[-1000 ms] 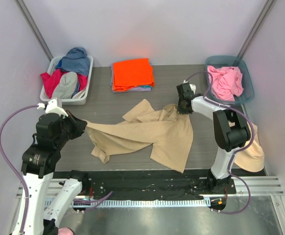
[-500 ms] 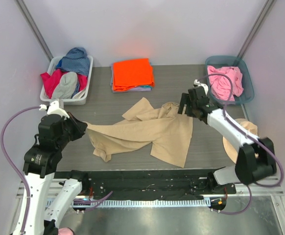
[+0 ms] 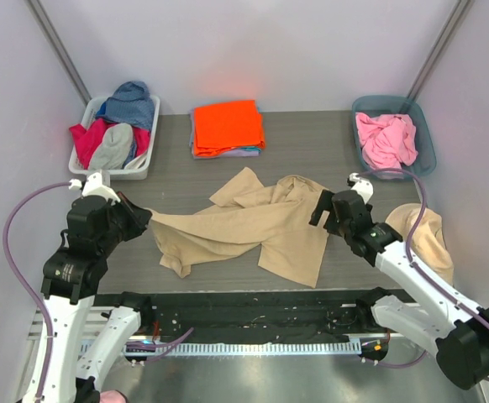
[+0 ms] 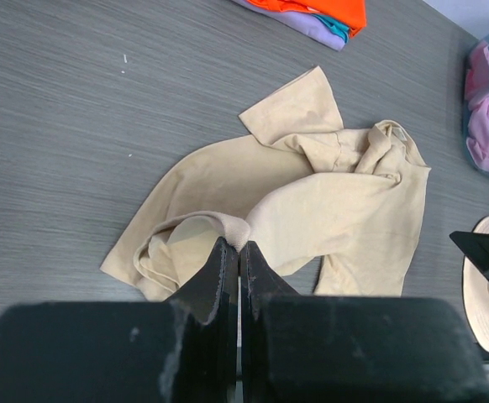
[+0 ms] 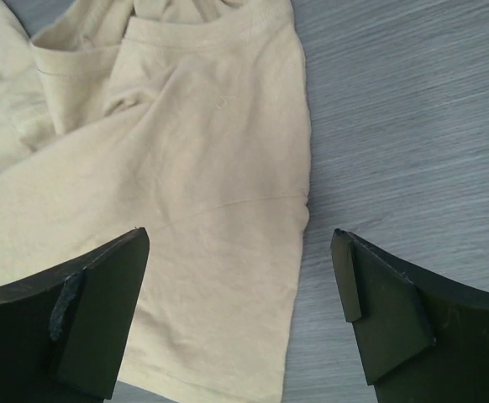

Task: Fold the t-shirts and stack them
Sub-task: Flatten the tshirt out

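A tan t-shirt [image 3: 261, 227] lies crumpled across the middle of the table. My left gripper [image 3: 140, 217] is shut on a fold of its left edge, and the left wrist view shows the cloth [image 4: 328, 193] pinched at the tips of that gripper [image 4: 239, 248]. My right gripper [image 3: 322, 210] hovers open over the shirt's right edge; in the right wrist view the gripper [image 5: 240, 243] has nothing between its fingers and the shirt [image 5: 202, 185] lies flat below. A folded orange t-shirt [image 3: 227, 126] tops a stack at the back, over a lavender one [image 3: 246, 153].
A white basket [image 3: 132, 172] of mixed clothes stands at the back left. At the back right a blue tub [image 3: 426, 159] holds a pink t-shirt [image 3: 386, 138]. A beige cloth [image 3: 425, 239] lies at the table's right edge. The black rail [image 3: 244, 315] runs along the near edge.
My right gripper has opened, let go of the tan shirt's right end and drawn back toward the near right. The freed cloth has dropped onto the table. The left gripper has kept its hold.
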Available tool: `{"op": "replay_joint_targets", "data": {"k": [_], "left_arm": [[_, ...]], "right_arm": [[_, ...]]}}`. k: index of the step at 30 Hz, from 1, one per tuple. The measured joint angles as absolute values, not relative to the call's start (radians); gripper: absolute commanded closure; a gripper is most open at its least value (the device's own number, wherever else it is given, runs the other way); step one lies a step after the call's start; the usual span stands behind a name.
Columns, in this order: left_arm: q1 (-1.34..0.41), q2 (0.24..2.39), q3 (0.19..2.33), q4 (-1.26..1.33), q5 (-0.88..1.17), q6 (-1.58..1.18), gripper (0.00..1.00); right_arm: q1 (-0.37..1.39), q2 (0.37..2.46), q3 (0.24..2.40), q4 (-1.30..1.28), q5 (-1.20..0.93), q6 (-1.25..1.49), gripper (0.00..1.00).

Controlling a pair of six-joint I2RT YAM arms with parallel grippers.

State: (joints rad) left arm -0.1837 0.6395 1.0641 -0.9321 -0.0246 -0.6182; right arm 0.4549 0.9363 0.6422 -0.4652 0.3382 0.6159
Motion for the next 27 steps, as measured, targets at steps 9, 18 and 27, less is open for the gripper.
{"op": "replay_joint_targets", "data": {"k": [9, 18, 27], "left_arm": [[-0.184, 0.637, 1.064, -0.932, -0.025, -0.621, 1.0], [-0.184, 0.635, 1.064, -0.933, -0.025, -0.621, 1.0], [-0.184, 0.629, 1.053, -0.933, -0.025, -0.621, 1.0]], "right_arm": [[0.455, 1.119, 0.641, -0.466, 0.34, 0.67, 0.99], [0.492, 1.07, 0.645, -0.583, 0.327, 0.736, 0.25], [0.613, 0.881, 0.623, -0.723, 0.343, 0.841, 0.24]]}}
